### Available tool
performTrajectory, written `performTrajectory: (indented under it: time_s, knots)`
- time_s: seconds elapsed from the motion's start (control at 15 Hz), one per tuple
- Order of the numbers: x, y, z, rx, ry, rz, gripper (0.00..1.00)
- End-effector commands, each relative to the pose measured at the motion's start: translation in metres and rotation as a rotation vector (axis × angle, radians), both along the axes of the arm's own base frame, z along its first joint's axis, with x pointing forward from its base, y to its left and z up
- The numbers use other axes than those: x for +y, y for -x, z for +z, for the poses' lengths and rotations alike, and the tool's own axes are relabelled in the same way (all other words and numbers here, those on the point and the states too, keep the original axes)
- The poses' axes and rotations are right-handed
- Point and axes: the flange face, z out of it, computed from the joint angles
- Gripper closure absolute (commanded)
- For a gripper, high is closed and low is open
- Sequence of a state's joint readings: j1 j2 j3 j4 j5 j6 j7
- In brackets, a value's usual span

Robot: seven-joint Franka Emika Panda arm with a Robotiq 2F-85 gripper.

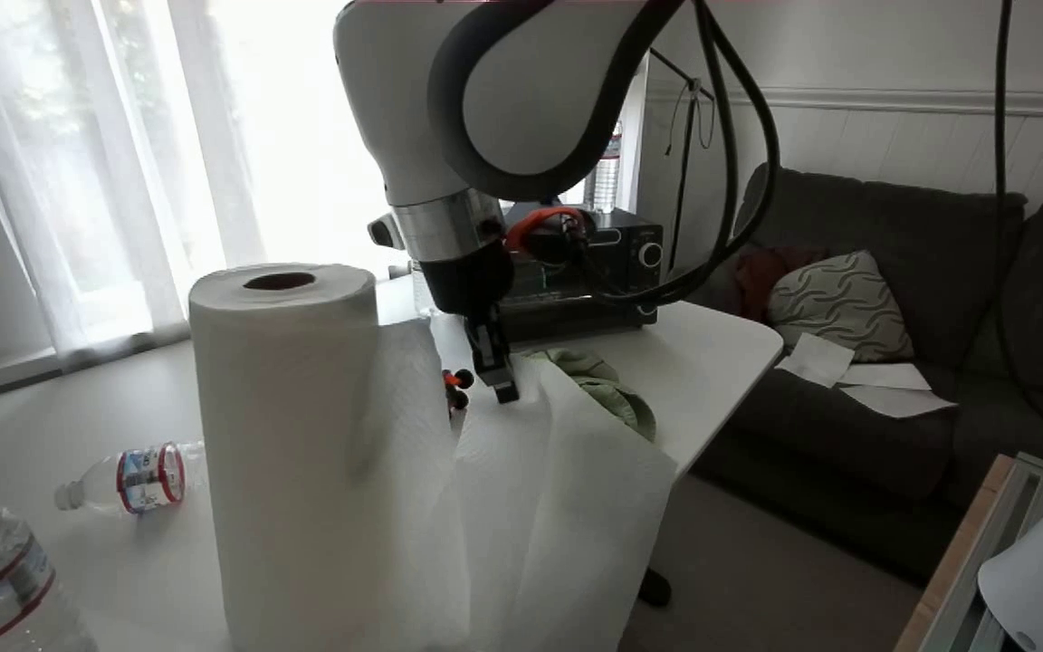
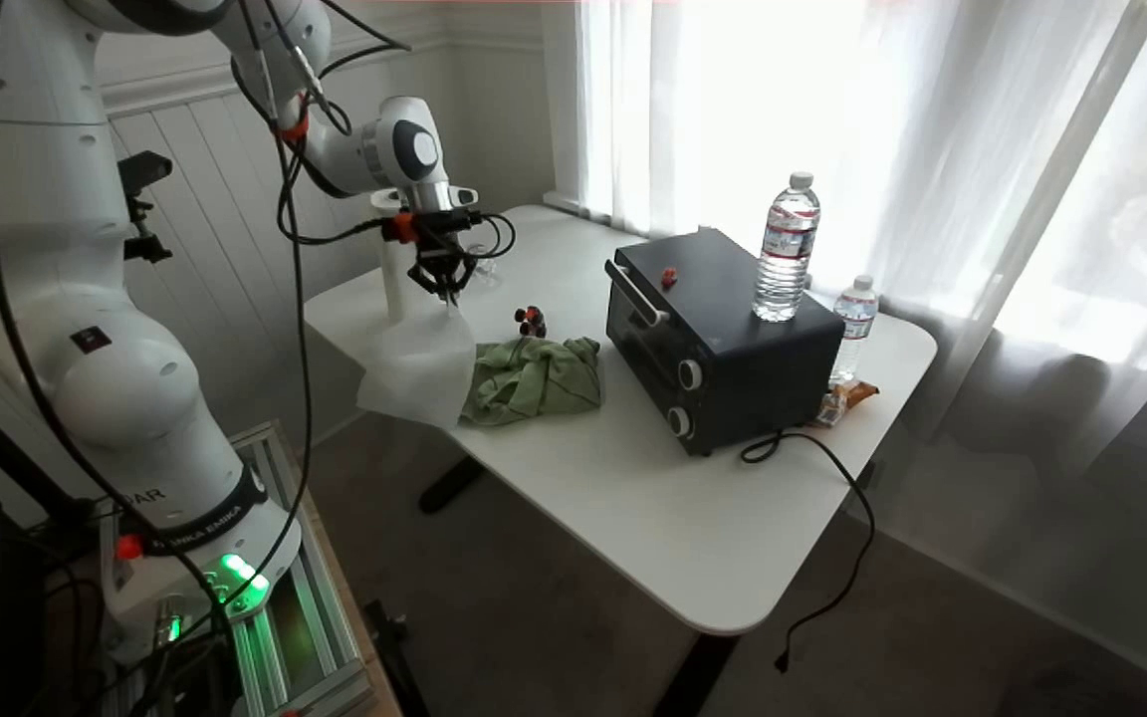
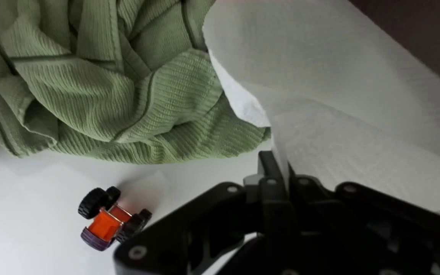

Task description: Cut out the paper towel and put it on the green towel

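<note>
The Robotiq gripper [image 3: 280, 168] is pinched closed on the paper towel sheet [image 1: 567, 489], which hangs past the robot-side long edge of the white table surface [image 2: 623, 478]. The paper towel roll [image 1: 286, 453] stands upright near that edge — at the end away from the toaster oven [image 2: 728, 344] — while the rumpled green towel [image 3: 117, 91] lies just beside the sheet, close to the same edge.
</note>
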State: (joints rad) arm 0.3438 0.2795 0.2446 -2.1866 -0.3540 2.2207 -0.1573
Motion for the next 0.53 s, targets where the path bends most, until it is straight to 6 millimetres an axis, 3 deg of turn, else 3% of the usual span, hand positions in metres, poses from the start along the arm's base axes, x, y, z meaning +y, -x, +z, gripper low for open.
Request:
performTrajectory:
  time_s: [0.0, 0.47]
  knots:
    - [-0.015, 0.027, 0.019, -0.043, 0.054, -0.06, 1.0]
    - [-0.06, 0.052, 0.044, -0.113, 0.023, -0.172, 1.0]
